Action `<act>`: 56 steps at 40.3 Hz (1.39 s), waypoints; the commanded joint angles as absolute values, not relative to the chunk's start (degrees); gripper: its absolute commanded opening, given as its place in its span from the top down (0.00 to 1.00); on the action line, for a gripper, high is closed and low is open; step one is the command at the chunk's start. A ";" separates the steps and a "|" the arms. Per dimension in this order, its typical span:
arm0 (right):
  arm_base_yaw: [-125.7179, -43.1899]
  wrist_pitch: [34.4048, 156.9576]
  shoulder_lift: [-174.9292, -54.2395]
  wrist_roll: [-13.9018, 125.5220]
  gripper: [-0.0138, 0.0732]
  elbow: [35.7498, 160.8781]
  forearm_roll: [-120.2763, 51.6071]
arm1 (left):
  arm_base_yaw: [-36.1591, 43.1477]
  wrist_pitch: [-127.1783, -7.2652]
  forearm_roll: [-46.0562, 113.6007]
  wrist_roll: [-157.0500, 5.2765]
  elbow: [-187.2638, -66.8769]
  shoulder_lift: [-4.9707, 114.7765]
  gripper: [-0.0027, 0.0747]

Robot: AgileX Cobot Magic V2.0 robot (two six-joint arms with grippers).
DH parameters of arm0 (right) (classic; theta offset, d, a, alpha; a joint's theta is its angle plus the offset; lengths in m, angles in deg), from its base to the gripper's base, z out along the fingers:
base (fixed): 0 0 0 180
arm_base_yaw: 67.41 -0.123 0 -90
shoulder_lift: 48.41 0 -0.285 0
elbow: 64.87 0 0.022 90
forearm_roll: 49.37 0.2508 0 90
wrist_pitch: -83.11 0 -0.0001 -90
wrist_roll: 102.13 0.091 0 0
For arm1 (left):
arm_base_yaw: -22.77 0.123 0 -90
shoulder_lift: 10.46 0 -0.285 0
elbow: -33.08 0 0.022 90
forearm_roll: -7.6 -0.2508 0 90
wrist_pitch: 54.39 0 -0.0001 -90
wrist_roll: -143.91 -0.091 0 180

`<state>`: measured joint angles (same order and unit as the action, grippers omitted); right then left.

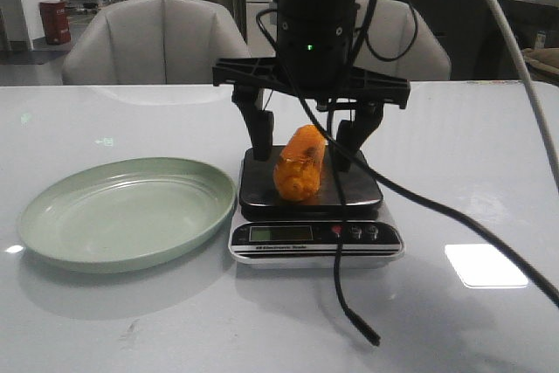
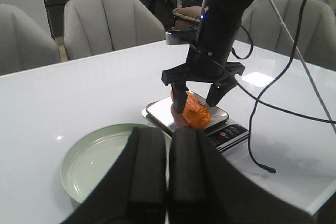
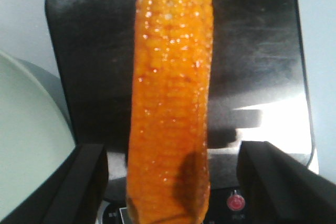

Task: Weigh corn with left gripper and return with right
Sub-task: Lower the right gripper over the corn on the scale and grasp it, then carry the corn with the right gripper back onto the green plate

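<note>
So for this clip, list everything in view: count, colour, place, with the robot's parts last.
corn: one, orange, lying on the scale's platform, between the right claw's open fingers
scale: one, dark platform on a silver base with a small display and buttons, on the table right of the plate
plate: one, pale green, nothing on it, on the table's left side
table: one, white, glossy
chairs: at least two, grey, behind the table
red bin: one, far left background
right claw: one, black, fingers open on either side of the corn, loose cable hanging down
left claw: one, black, fingers shut together, raised near the plate, holding nothing
</note>
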<state>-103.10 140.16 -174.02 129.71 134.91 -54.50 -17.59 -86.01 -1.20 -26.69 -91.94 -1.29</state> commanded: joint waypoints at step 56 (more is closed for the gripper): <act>-114.47 128.78 -180.33 115.81 0.23 146.84 -41.30 | -17.61 -81.31 -1.47 -26.73 -93.32 -0.61 0.81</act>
